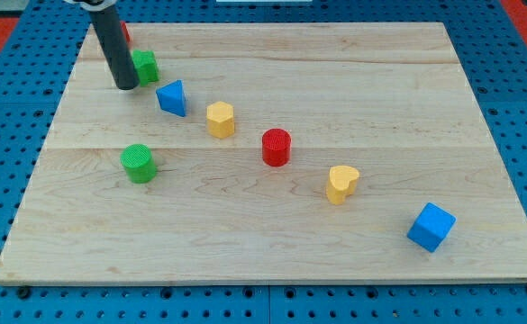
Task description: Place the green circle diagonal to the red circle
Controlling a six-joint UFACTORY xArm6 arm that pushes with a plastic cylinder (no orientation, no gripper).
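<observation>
The green circle stands on the wooden board at the view's left, below the middle. The red circle stands near the board's centre, to the right of the green circle and slightly higher. My tip is at the view's upper left, touching or just beside the left side of a second green block. The tip is well above the green circle and apart from it.
A blue triangle, a yellow hexagon, a yellow heart and a blue cube lie in a diagonal line with the red circle. A red block is mostly hidden behind the rod.
</observation>
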